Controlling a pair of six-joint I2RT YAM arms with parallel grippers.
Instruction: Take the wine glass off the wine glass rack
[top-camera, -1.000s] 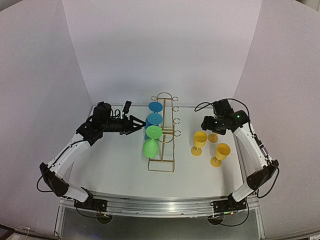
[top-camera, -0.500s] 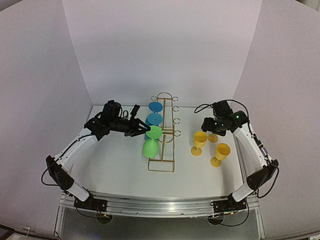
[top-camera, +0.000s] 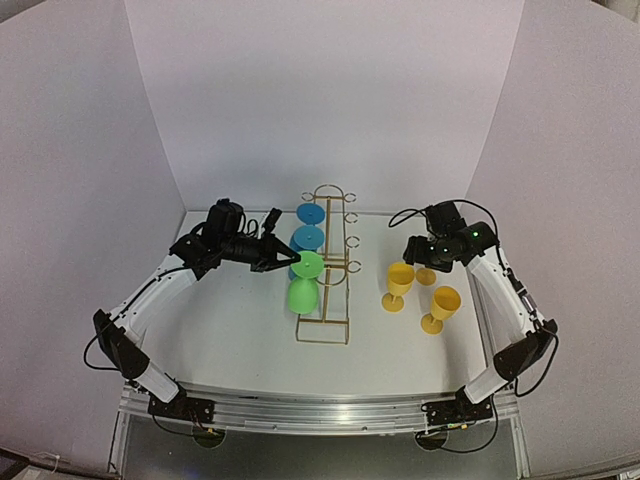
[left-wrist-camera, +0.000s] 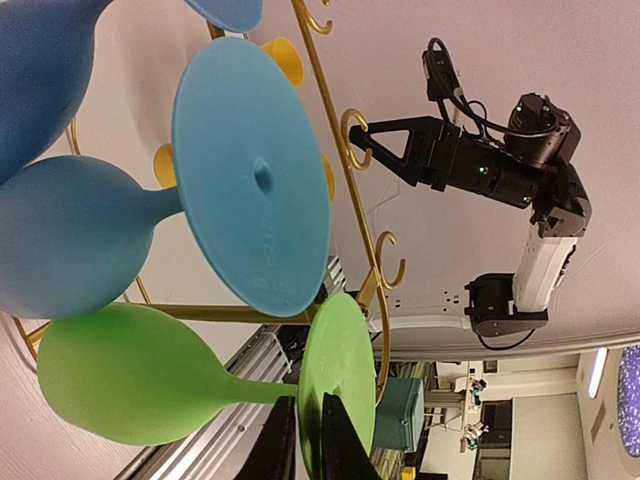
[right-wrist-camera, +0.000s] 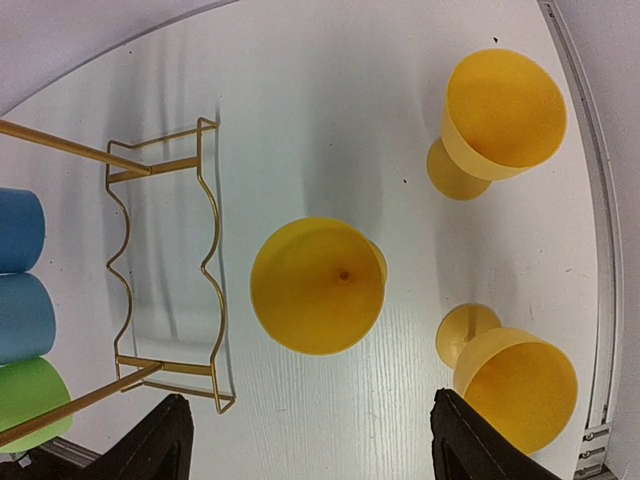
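A green wine glass (top-camera: 301, 296) hangs upside down at the near end of the gold wire wine glass rack (top-camera: 326, 331). Its round foot (left-wrist-camera: 340, 375) sits on the rack's top rail. My left gripper (top-camera: 290, 265) is shut on the edge of that foot, one black finger on each face (left-wrist-camera: 308, 440). Two blue glasses (top-camera: 308, 238) hang behind the green one, the nearer one large in the left wrist view (left-wrist-camera: 250, 190). My right gripper (top-camera: 413, 248) hovers open (right-wrist-camera: 310, 420) above the table, right of the rack, with nothing between its fingers.
Three yellow glasses stand upright on the table under the right gripper (right-wrist-camera: 318, 285) (right-wrist-camera: 503, 110) (right-wrist-camera: 520, 380). The rack's wavy wire base (right-wrist-camera: 212, 260) lies left of them. White walls enclose the table at the back and both sides.
The left arm reached right to the rack and its jaws closed on the green glass's foot. The right arm stayed where it was.
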